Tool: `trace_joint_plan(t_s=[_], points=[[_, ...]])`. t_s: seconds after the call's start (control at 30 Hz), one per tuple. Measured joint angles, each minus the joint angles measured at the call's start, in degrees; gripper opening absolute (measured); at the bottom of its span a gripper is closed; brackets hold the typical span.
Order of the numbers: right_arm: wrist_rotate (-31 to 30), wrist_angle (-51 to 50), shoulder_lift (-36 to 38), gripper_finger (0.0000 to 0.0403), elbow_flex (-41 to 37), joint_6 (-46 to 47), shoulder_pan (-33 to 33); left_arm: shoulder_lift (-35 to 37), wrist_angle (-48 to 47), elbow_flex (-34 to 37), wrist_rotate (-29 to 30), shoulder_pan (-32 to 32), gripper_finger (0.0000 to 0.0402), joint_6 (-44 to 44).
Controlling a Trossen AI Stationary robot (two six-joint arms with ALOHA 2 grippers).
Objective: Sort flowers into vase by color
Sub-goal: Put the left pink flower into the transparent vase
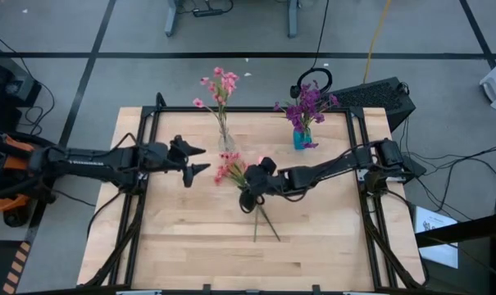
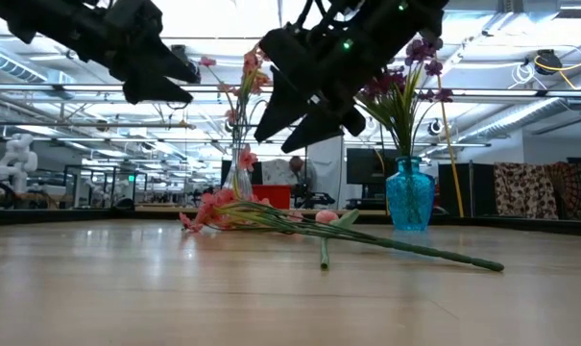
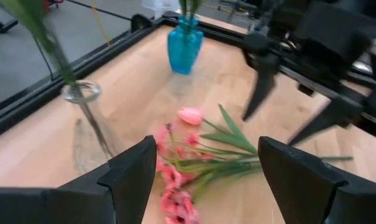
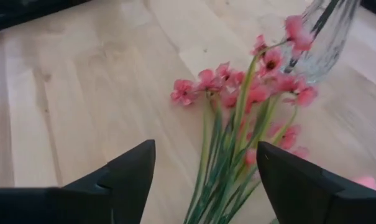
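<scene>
Several pink flowers (image 1: 231, 170) lie in a bunch on the table's middle, blossoms toward the clear vase (image 1: 225, 141), stems (image 2: 415, 248) flat on the wood; a pink tulip bud (image 3: 191, 115) lies among them. More pink flowers (image 1: 219, 86) stand in the clear vase. Purple flowers (image 1: 307, 105) stand in the blue vase (image 1: 301, 138). My right gripper (image 4: 206, 180) hangs open above the lying stems, clear of them in the low view (image 2: 290, 130). My left gripper (image 1: 205, 160) is open, left of the bunch and pointing toward it (image 3: 206, 180).
A black frame (image 1: 149, 123) runs around the table's edges. Both vases stand near the far edge, the clear one (image 3: 85, 118) close to my left gripper. Bare wood (image 1: 190, 246) stretches toward the near edge.
</scene>
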State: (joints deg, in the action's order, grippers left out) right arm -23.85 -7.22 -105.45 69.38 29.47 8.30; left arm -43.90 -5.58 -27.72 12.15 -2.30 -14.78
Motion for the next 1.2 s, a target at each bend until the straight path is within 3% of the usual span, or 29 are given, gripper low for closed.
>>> trace_joint_plan(t_s=[0.17,0.37,0.57,0.77,0.93,1.2], points=[[0.7,-3.1,0.0,0.0287,0.0,4.6,-1.2,0.0,2.9,3.6,4.0,5.6,0.0286,-1.4],[3.9,-2.1,-2.4,0.0306,0.2,9.2,-1.9,0.0,4.2,6.2,4.6,6.5,0.0286,-0.7],[6.6,-2.2,-7.7,0.0314,2.4,10.7,-2.9,0.0,4.2,7.2,-0.3,6.5,0.0286,0.2],[11.8,-7.5,-10.6,0.0335,7.0,11.4,-4.6,-0.2,4.0,7.4,-1.3,6.5,0.0286,0.2],[10.5,-15.7,-10.8,0.0347,11.1,13.3,-5.2,-0.7,1.5,7.4,-1.8,7.4,0.0286,0.1],[10.6,-18.4,-11.6,0.0348,12.6,15.4,-6.3,-2.5,0.9,7.5,-1.8,10.4,0.0286,0.1]])
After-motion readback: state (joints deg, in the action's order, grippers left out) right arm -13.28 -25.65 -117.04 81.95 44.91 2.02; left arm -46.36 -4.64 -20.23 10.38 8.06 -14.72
